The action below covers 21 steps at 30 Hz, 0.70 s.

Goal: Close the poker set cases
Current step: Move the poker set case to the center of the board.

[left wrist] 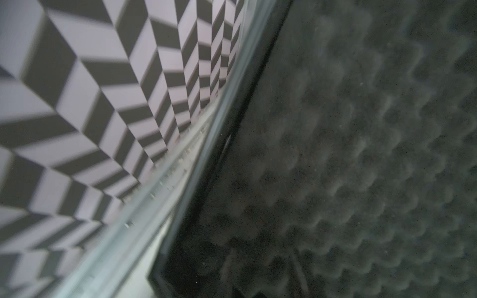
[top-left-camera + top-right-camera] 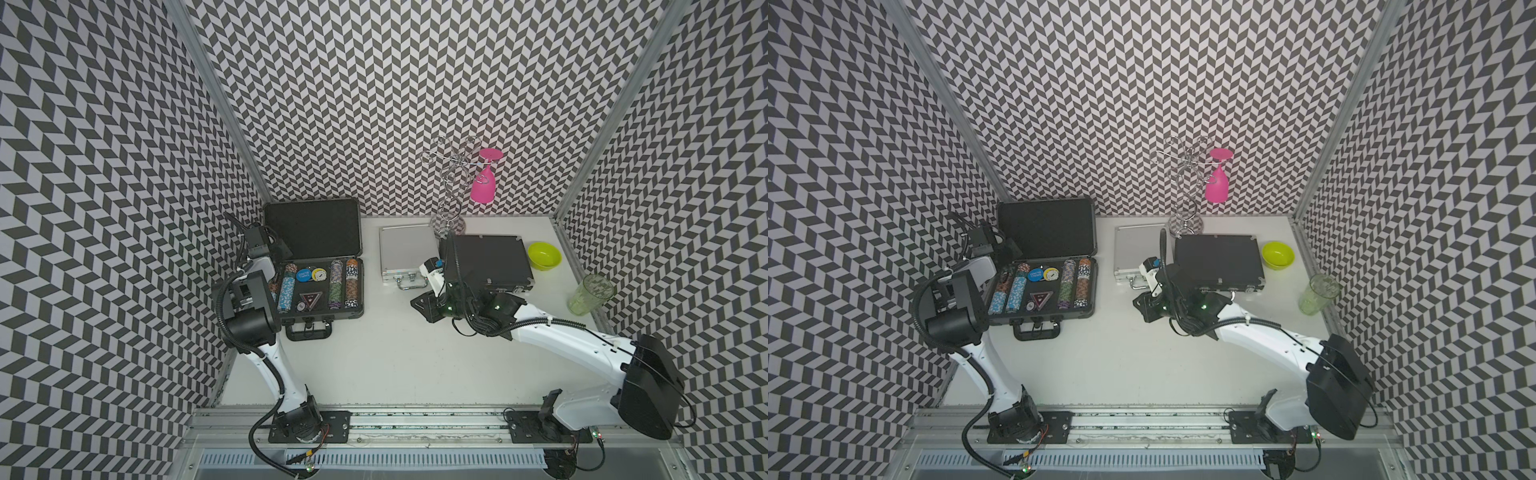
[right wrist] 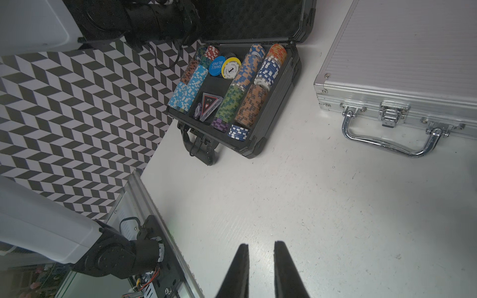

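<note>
At the left in both top views a black poker case [image 2: 320, 286] [image 2: 1054, 286] stands open, its foam-lined lid [image 2: 311, 226] upright against the back wall and rows of chips in the base. My left gripper [image 2: 233, 222] [image 2: 957, 222] hovers by the lid's left edge. In the left wrist view its fingers show only faintly, apart, in front of the foam [image 1: 361, 129]. A silver case [image 2: 405, 253] [image 3: 402, 64] lies closed mid-table. A second black case [image 2: 486, 259] [image 2: 1219, 262] lies with its lid down. My right gripper [image 3: 261, 246] [image 2: 415, 305] hangs over bare table, narrowly open and empty.
A wire glass rack [image 2: 451, 183] with a pink glass [image 2: 484, 183] stands at the back. A green bowl [image 2: 544, 254] and a green tumbler [image 2: 590, 293] sit at the right. Patterned walls close in on three sides, the left wall close beside the open case.
</note>
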Tool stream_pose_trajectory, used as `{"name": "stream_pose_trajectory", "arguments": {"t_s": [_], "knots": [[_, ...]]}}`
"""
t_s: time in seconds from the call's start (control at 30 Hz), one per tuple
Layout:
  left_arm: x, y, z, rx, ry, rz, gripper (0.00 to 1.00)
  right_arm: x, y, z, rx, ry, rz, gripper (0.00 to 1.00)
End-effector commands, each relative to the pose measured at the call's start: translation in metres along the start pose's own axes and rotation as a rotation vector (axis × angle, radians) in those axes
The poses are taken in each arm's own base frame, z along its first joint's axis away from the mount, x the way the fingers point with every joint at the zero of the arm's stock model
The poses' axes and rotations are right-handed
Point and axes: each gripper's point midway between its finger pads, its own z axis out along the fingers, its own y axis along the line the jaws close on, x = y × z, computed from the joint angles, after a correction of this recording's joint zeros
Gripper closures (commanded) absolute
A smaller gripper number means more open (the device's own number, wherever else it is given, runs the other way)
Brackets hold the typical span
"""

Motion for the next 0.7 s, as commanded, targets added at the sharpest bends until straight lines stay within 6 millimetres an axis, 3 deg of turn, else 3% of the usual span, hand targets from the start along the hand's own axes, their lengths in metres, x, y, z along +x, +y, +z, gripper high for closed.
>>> {"name": "stream_pose_trajectory", "arguments": {"t_s": [0.0, 0.23, 0.57, 0.67], "knots": [[-0.024, 0.011, -0.009, -0.051, -0.033, 0.001, 0.5, -0.015, 0.006, -0.008, -0.021, -0.072, -0.02, 0.8], [-0.029, 0.029, -0.008, -0.117, -0.026, 0.009, 0.4, -0.015, 0.005, -0.005, -0.027, -0.07, -0.015, 0.8], [-0.016, 0.03, 0.02, -0.058, 0.033, 0.03, 0.46, -0.015, 0.001, -0.003, -0.017, -0.07, -0.009, 0.8], [-0.018, 0.032, 0.026, -0.056, 0.039, 0.028, 0.52, -0.014, 0.001, -0.003, -0.016, -0.066, -0.008, 0.8]]}}
